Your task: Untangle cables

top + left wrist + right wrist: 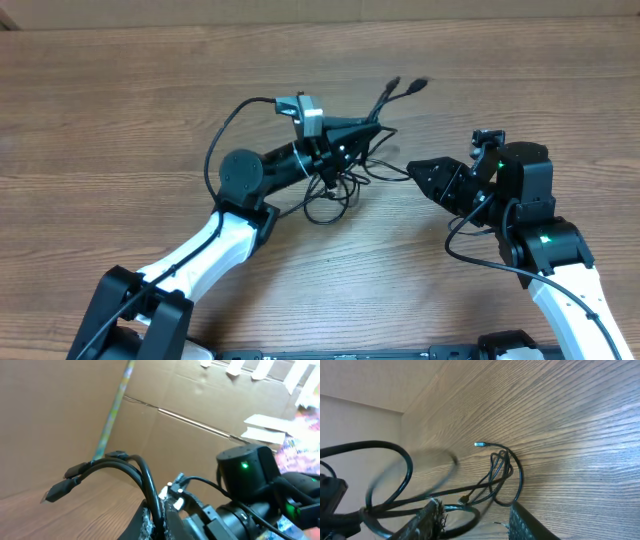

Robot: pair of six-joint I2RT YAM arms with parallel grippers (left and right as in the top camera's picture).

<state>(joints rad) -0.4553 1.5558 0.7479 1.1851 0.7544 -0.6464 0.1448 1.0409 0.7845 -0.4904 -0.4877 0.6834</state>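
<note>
Cables (345,182) bunched, partly hidden under left hand (370,130)

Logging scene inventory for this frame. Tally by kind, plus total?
Robot arms: 2 (left arm, right arm)
Black cable tangle: 1 (separate strands cannot be counted)
Wooden table: 1
Total: 4
</note>
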